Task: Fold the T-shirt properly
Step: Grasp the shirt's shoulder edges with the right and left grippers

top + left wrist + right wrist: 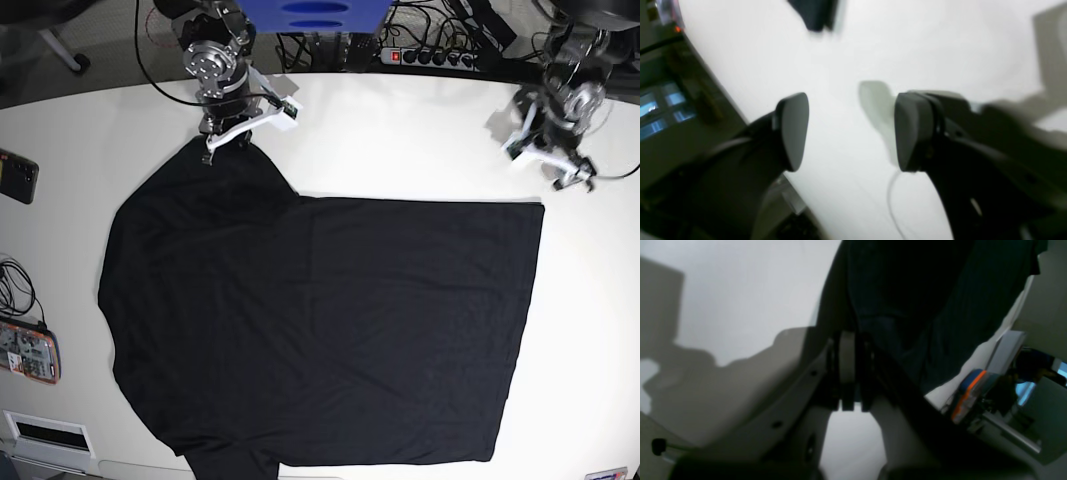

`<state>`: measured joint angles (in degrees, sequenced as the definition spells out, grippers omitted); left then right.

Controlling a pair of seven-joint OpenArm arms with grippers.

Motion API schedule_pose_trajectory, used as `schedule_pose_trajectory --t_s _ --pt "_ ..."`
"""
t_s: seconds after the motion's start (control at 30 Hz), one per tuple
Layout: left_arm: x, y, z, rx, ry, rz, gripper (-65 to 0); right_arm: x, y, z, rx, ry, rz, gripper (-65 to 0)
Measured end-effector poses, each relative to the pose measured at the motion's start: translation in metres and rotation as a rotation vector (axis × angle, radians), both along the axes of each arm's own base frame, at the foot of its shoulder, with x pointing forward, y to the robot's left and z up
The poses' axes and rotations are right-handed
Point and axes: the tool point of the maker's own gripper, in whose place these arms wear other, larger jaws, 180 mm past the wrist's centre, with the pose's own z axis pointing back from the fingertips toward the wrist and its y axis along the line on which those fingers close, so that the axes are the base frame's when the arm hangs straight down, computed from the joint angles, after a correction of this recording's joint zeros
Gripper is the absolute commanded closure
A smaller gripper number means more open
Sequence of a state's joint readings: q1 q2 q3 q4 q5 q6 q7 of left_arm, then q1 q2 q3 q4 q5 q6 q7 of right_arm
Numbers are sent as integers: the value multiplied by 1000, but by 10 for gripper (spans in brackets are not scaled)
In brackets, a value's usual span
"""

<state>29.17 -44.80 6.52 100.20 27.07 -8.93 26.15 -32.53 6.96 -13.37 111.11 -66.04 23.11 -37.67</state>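
Black T-shirt (330, 330) bottom edge cut off; wrist views blurred.

No text, label or number is legible on anything.

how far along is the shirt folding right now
Early stage. Done: the T-shirt lies spread mostly flat on the table, with no fold made. In hand: the right gripper is shut on the cloth at the shirt's far corner, as the right wrist view also shows. The left gripper hangs open over bare table, holding nothing. Left: every fold.
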Motion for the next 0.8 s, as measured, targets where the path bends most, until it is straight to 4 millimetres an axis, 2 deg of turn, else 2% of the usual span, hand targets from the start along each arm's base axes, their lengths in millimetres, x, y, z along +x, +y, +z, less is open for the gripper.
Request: schedule_pose_trajectory --t_s 0.1,0.23,0.3,0.4,0.5,0.8 --pt "17 -15 1 6 -13 -11 -391 0 1 0 3 -3 -1 0" --pt "21 -33 -5 17 7 -56 -391 0 0 0 0 -2 -1 0" --pt "28 -29 -8 28 6 -51 -391 -4 0 -1 2 8 -3 0" --pt "42 -13 -12 76 -2 -32 -386 -17 0 -6 0 41 -2 0" --pt "45 -6 -17 103 6 -29 -386 -29 0 -10 0 67 -2 0" --pt "60 -15 -18 127 -7 -64 -386 -30 0 -10 2 70 -2 0"
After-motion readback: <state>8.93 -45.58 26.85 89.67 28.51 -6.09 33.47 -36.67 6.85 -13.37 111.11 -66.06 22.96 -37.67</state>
